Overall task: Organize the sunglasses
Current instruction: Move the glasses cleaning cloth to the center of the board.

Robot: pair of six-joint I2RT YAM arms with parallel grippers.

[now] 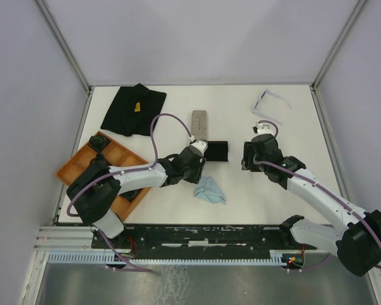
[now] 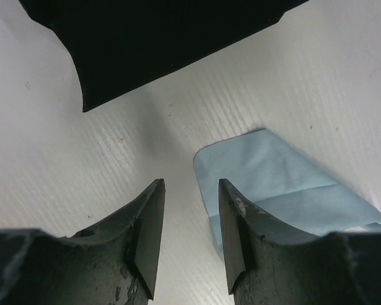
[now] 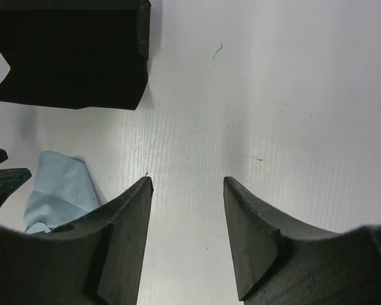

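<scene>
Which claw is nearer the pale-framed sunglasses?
Right. The right claw is on the near side of the sunglasses; the left claw is farther left, by the black case.

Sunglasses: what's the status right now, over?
Open and empty: left gripper, right gripper. Pale-framed sunglasses lie untouched, far right of table. Blue cloth and black case near the grippers.
</scene>
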